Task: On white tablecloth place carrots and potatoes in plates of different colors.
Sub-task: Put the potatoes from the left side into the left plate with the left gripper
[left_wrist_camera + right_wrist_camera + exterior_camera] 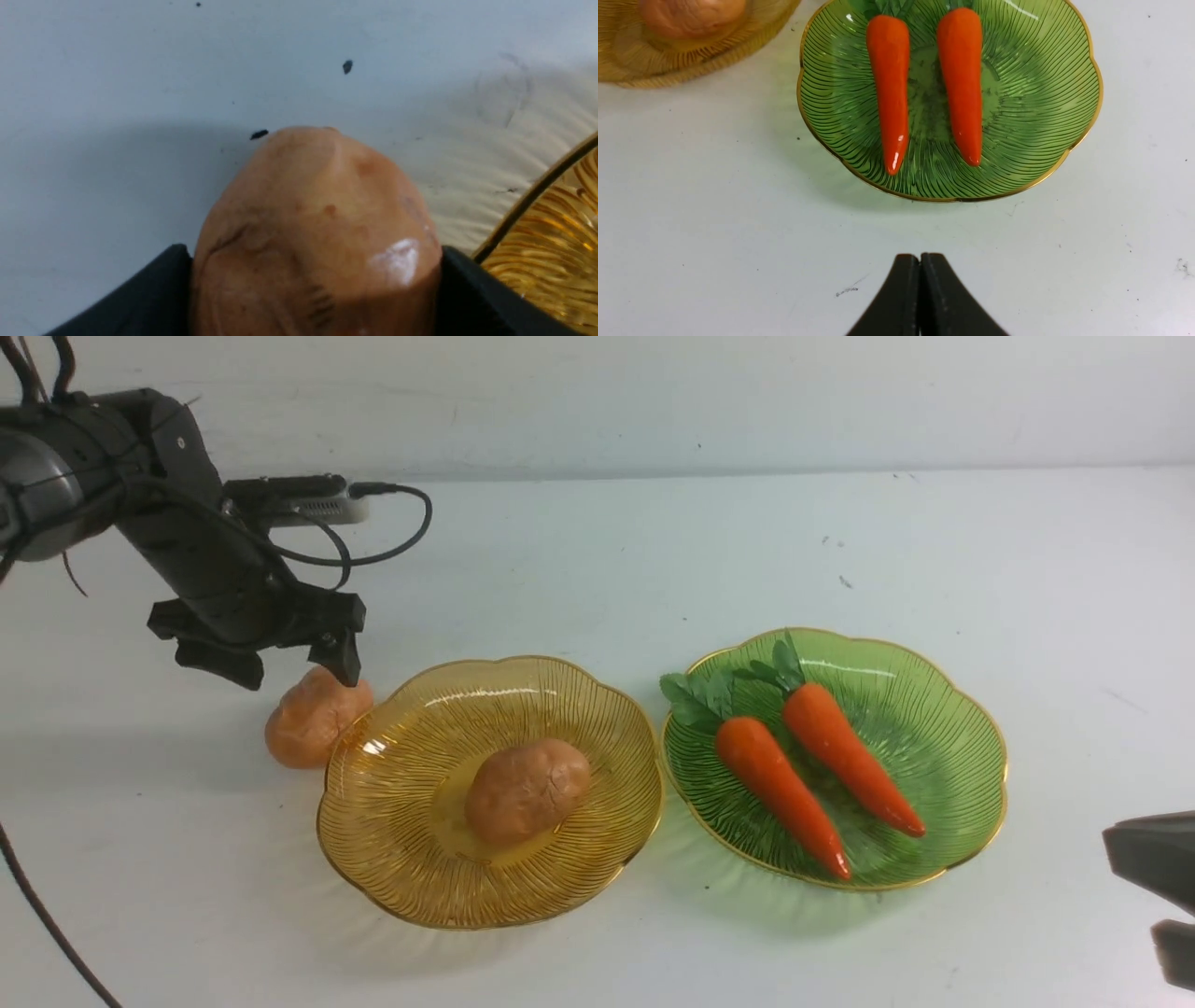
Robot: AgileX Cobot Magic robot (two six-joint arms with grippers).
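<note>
Front view: left gripper (301,679), fingers spread, at lumpy tan-orange toy potato (313,726) beside amber ribbed plastic plate (401,887), likely for grasping; contact unclear. Right gripper (920,257) pressed together, likely unneeded.

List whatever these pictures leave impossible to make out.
- Left gripper fingertips: in the left wrist view the near potato covers their inner faces, so a firm grip can't be confirmed.
- That potato's lower end: cut off by the left wrist view's bottom edge.
- Carrot leaves: cropped by the right wrist view's top edge.
- Right gripper in the front view: mostly beyond the right edge.
</note>
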